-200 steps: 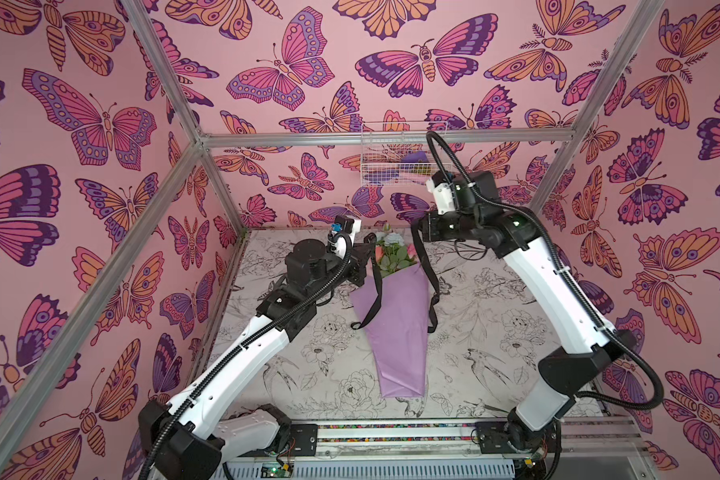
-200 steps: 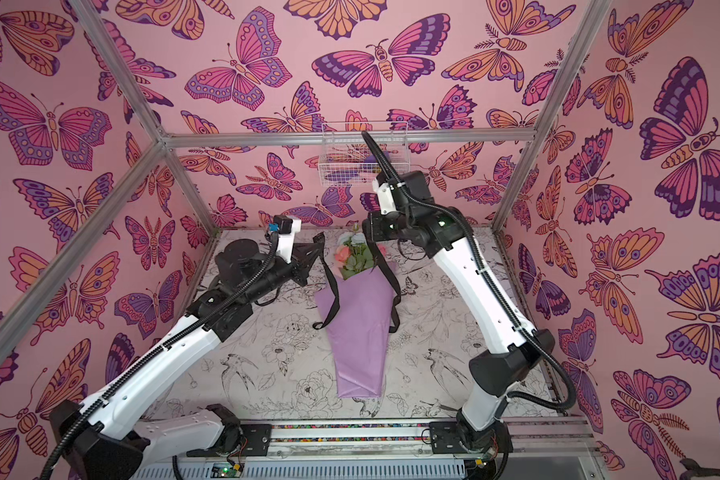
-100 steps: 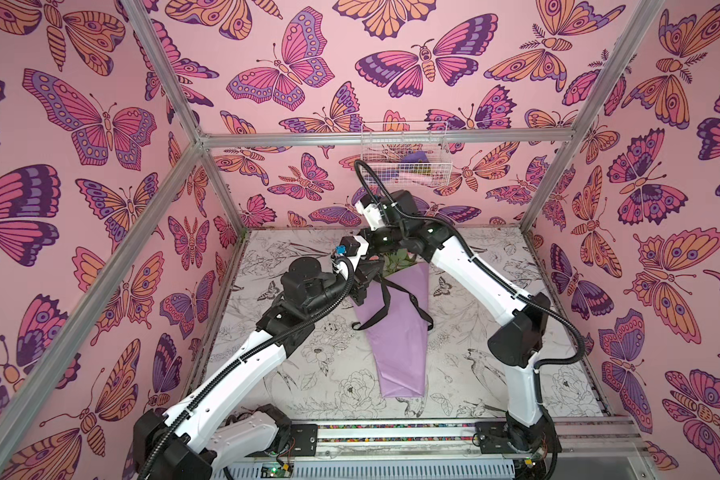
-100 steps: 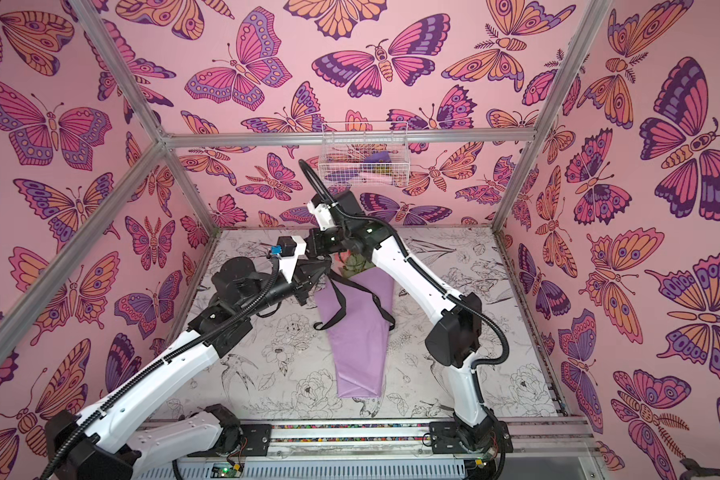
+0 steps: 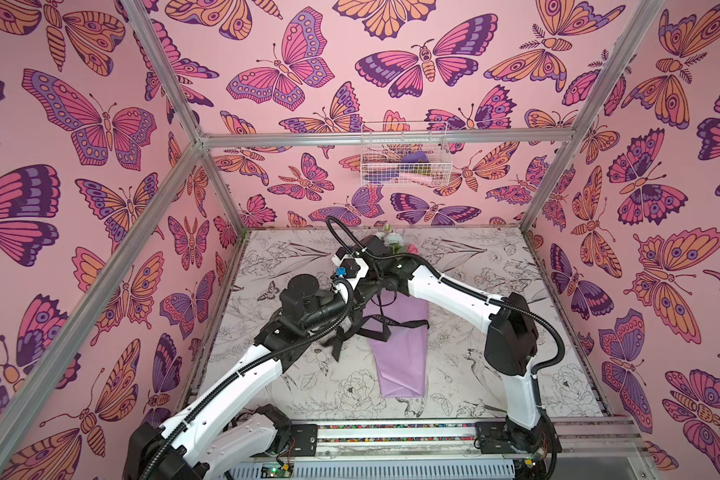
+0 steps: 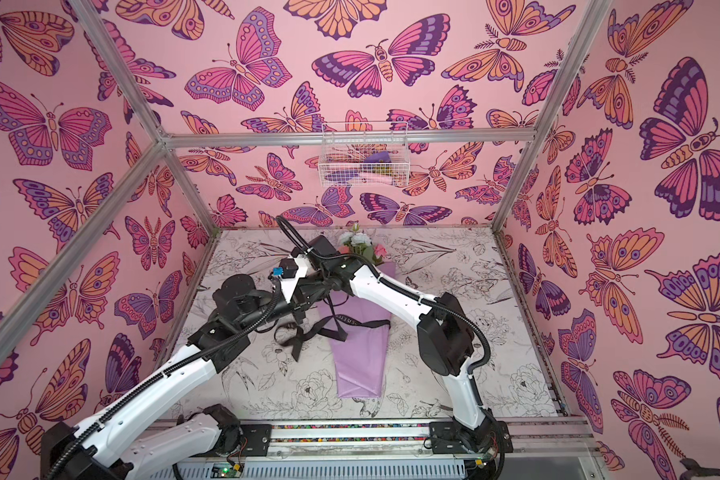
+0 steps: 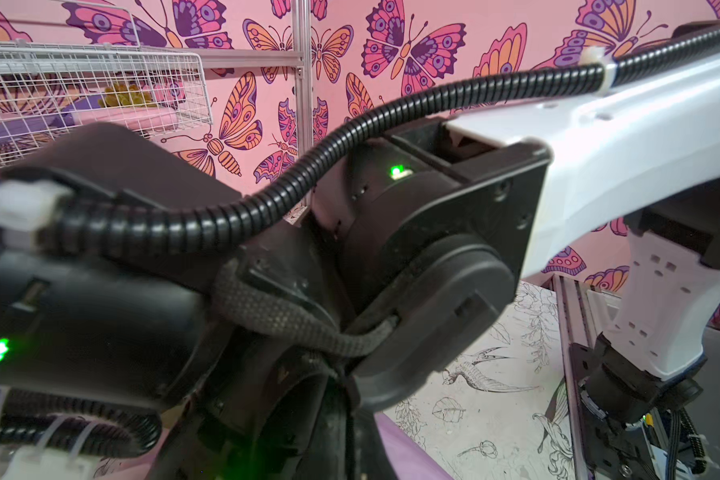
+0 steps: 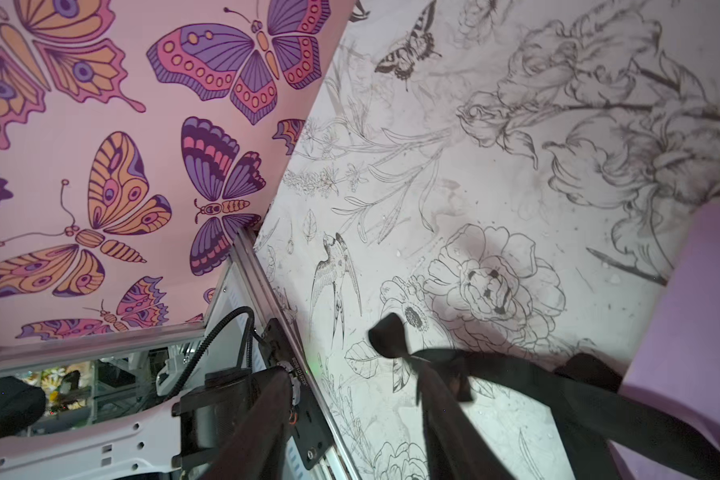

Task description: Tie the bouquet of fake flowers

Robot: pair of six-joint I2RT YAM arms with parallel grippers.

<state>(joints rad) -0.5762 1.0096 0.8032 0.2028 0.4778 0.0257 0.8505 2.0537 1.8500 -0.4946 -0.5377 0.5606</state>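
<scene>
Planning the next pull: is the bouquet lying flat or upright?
Lying flat: in both top views the bouquet rests lengthwise on the table, blooms toward the back wall.

Matt lilac paper around the bouquet (image 5: 400,357), black cloth ribbon (image 8: 558,386), white metal-wire basket (image 5: 371,166)

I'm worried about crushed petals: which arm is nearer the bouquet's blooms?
Right. The right arm reaches across the middle, its wrist beside the blooms; the left arm is farther toward the front, by the upper part of the lilac wrap.
</scene>
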